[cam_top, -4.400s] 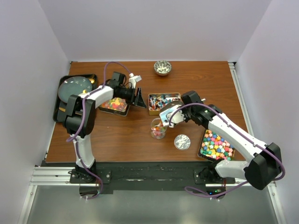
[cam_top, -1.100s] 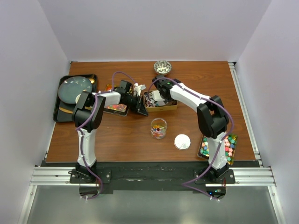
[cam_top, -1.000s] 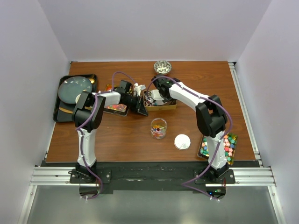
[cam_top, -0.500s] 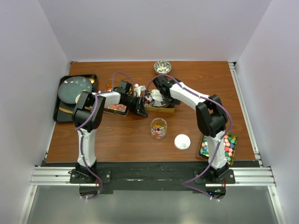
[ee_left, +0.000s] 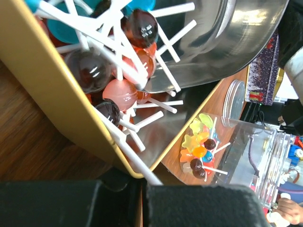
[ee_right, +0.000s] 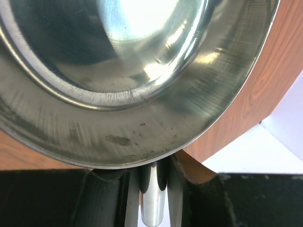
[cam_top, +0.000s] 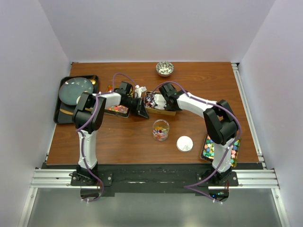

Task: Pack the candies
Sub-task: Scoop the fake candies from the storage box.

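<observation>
Pinching the gold tin (ee_left: 52, 90) of lollipops (ee_left: 120, 97), the left gripper (ee_left: 123, 189) faces the right gripper (ee_right: 151, 182), clamped on a steel scoop (ee_right: 118, 71).

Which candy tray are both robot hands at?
The gold tin of lollipops in the middle: the left gripper clamps its rim, the right gripper holds a steel dish over it. The gummy tray and cube tray lie aside.

Lab test cell: plain white walls (cam_top: 156, 28), aluminium rail (cam_top: 52, 178), wooden table (cam_top: 118, 137).
</observation>
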{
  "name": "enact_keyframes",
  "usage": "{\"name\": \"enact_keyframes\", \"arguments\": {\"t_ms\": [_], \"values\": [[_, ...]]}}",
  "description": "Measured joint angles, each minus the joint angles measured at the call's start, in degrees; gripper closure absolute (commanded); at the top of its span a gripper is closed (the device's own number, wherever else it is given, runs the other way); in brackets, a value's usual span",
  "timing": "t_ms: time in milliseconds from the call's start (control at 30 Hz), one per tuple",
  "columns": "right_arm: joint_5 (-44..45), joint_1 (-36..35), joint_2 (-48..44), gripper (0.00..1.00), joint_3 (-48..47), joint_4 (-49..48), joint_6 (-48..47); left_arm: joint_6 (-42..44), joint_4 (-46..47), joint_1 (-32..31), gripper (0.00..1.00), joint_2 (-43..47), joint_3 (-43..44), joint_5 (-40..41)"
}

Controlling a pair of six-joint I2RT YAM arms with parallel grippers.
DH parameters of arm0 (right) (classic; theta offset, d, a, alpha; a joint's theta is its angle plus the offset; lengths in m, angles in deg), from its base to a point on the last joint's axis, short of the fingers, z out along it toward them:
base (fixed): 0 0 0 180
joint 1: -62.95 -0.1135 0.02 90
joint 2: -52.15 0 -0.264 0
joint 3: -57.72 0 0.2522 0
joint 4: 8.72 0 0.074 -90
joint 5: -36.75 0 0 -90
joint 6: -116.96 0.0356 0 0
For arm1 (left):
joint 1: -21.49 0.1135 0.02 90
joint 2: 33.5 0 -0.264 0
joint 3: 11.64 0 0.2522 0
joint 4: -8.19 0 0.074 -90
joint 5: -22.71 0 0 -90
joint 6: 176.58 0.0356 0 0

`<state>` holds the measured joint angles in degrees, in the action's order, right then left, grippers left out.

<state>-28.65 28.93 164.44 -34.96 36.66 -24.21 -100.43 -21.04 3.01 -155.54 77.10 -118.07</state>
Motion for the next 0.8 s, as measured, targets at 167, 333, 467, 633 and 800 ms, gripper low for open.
{"name": "enact_keyframes", "arguments": {"t_ms": [167,333,467,633,800], "values": [[-2.4,0.0,-0.5,1.0,-0.2,1.0,0.2,0.0,-0.3,0.5,0.96,0.0,-0.3,-0.9],[-7.3,0.0,-0.4,1.0,-5.0,8.3,2.6,0.0,-0.5,1.0,0.96,0.0,-0.6,-1.3],[-11.0,0.0,-0.1,1.0,-7.7,12.3,4.7,0.0,-0.5,1.1,0.96,0.0,-0.8,-1.3],[-12.8,0.0,-0.5,1.0,-7.0,12.4,6.6,0.0,-0.5,1.1,0.96,0.0,-0.8,-1.3],[-14.4,0.1,-1.5,1.0,-5.2,11.8,8.5,0.5,-0.8,1.1,0.96,0.0,-0.8,-1.3]]}}
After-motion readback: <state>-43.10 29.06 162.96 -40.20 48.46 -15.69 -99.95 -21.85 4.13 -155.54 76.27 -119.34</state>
